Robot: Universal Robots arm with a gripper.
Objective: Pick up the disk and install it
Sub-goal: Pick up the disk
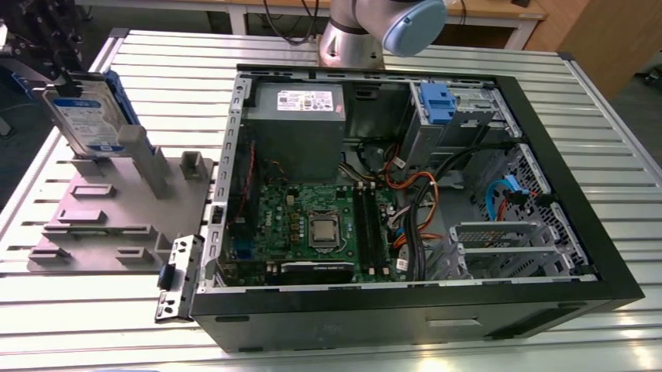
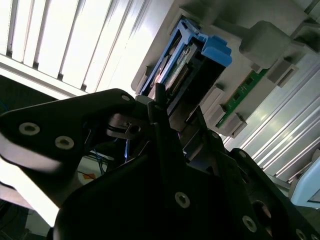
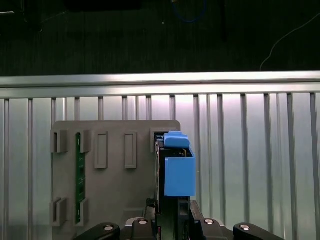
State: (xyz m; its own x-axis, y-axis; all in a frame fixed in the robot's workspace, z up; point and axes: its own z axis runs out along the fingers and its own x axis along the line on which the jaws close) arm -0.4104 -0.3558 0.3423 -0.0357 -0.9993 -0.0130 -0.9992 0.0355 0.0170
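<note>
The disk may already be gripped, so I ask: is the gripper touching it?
Cannot tell. In the first wrist view the gripper sits at the end of the disk, yet neither contact nor gap shows plainly.

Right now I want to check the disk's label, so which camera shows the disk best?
The exterior view: the disk stands upright on the grey stand, labelled face showing. The first wrist view sees it edge-on, mostly its blue rail. The second wrist view catches its blue end and connector edge.

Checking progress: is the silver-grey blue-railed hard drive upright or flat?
Upright: the hard drive stands on edge in the grey slotted fixture.
</note>
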